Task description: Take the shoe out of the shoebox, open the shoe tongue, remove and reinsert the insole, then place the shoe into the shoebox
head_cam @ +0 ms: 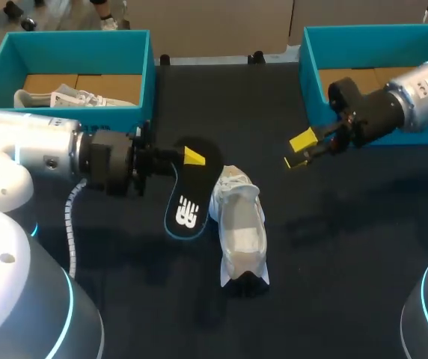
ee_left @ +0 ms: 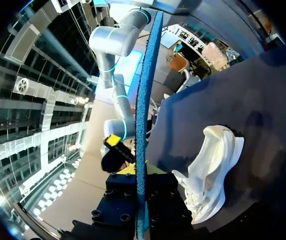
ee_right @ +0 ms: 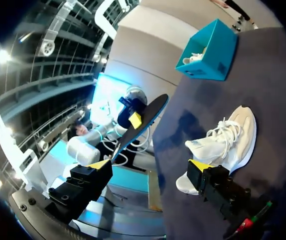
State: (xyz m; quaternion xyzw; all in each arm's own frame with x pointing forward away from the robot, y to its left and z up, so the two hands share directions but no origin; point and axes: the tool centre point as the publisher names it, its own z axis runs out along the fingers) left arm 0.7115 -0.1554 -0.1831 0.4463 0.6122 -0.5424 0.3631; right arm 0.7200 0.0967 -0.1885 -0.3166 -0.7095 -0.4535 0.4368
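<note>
Left gripper [head_cam: 186, 156], centre-left of frame, pinches one end of the flat black, blue-edged foam insole [head_cam: 186, 206] beside the white mesh sneaker [head_cam: 242, 235] lying mid-frame; we judge reinsertion comes next. Right gripper [head_cam: 301, 152], upper right, hovers spread and empty, probably to steady the sneaker.

The shoe [head_cam: 240, 232] is laid at the middle of the counter [head_cam: 349, 262]. The insole [head_cam: 188, 209] is held just left of it in the left claw [head_cam: 190, 155]. A second shoe [head_cam: 64, 97] is kept in the far-left shoebox [head_cam: 72, 41]. The right claw [head_cam: 300, 152] is placed just before the far-right shoebox [head_cam: 364, 34].
</note>
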